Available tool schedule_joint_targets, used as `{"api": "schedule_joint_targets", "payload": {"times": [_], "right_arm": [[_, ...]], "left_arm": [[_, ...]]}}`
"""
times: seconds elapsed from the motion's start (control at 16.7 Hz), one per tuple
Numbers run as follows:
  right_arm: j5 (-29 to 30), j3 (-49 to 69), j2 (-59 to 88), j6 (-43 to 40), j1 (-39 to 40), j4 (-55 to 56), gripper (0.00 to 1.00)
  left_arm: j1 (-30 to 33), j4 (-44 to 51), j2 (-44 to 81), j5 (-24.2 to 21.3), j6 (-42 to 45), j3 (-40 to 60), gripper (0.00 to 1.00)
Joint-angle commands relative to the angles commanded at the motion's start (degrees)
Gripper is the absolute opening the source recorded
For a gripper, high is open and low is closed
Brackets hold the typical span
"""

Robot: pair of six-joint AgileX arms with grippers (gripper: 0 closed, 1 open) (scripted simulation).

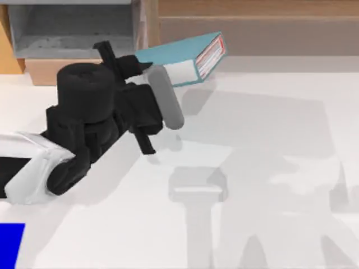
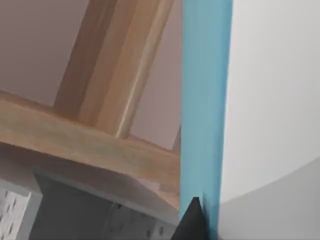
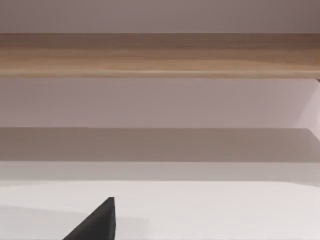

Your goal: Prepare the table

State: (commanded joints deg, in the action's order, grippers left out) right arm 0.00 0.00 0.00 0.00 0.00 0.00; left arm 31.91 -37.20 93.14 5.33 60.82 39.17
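My right arm sat parked, end effector [image 3: 102,220] low over the white bench [image 1: 263,168], fingers not readable. My left end effector [image 1: 147,78] pinched the blue book [image 1: 185,59], lifted and tilted above the bench's far left part, near the grey-lined box [image 1: 73,28] and wooden shelf [image 1: 252,17]. Judged mid-carry; next move needed a steady placement, probably toward shelf or box.

Flat rectangular book [image 1: 179,59] with teal-blue cover, white page block and red-striped end. Broad plain white table [image 1: 269,168], unmarked, grey shadows across it. Long light-brown wooden shelf [image 1: 258,8]. Grey-lined box [image 1: 70,25] with light-wood front. Solid blue patch [image 1: 11,245] at near left table corner.
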Motion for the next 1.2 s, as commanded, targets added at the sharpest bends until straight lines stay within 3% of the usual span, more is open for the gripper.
{"api": "schedule_joint_targets", "payload": {"times": [0.3, 0.48, 1.2], "right_arm": [[0.00, 0.00, 0.00, 0.00, 0.00, 0.00, 1.00], [0.00, 0.00, 0.00, 0.00, 0.00, 0.00, 1.00], [0.00, 0.00, 0.00, 0.00, 0.00, 0.00, 1.00]], "left_arm": [[-14.01, -4.08, 1.17, 3.85, 19.45, -1.63, 0.00], [-18.03, -5.47, 6.53, 4.80, 25.34, 2.24, 0.00], [-19.12, -5.36, 11.69, 4.22, 26.89, 7.67, 0.00]]}}
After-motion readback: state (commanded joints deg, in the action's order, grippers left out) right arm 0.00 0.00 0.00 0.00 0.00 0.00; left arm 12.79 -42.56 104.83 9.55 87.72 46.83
